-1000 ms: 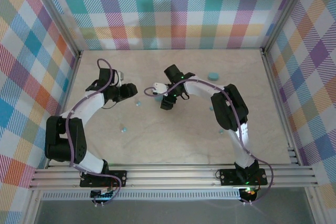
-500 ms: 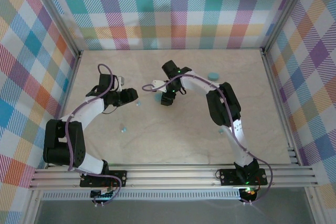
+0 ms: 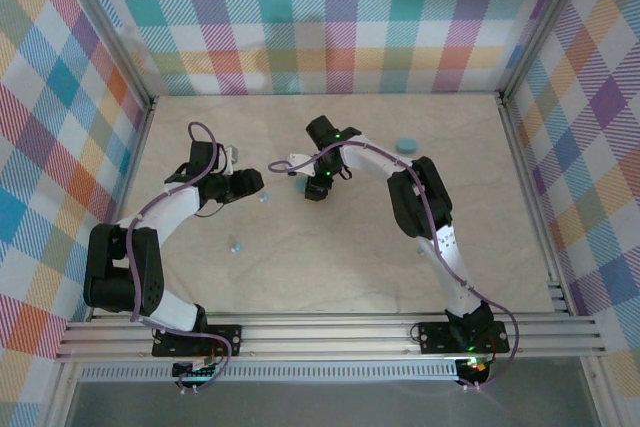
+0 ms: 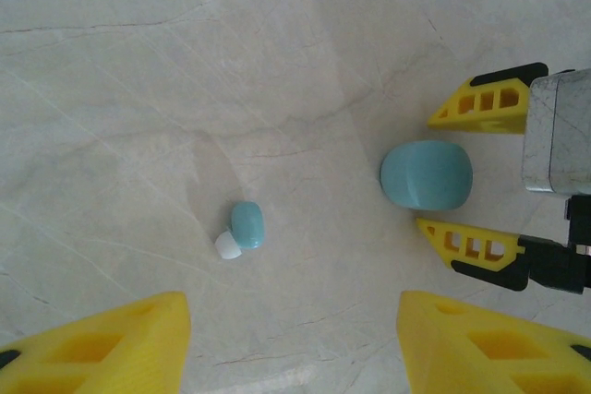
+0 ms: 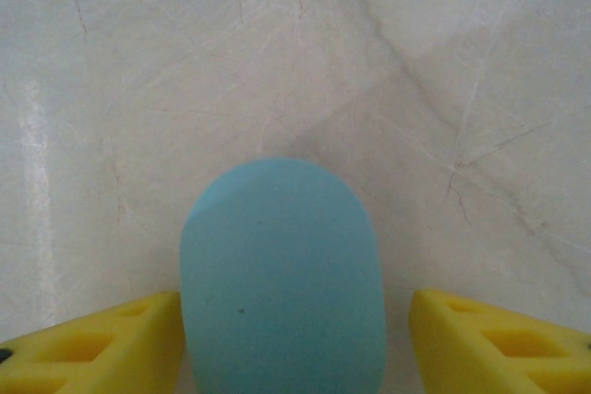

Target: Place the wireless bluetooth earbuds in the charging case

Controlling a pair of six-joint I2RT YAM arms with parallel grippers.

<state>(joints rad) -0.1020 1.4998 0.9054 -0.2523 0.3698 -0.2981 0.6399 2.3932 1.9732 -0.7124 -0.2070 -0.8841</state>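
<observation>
Nudged inward, right gripper (image 5: 295,343) jaws are spread astride the charging case (image 5: 282,274), left gripper (image 4: 295,348) jaws wide, empty, above an earbud (image 4: 247,225) on bare desk (image 4: 138,62).

Case (image 5: 277,274) on desk (image 4: 138,62), between right jaws, gap each side. Earbud (image 4: 247,225) on desk just ahead of left jaws, slightly left of their centreline. Second earbud (image 3: 235,245) off to left jaws' side, near. Second case (image 3: 406,145) beside right jaws, well apart.
</observation>
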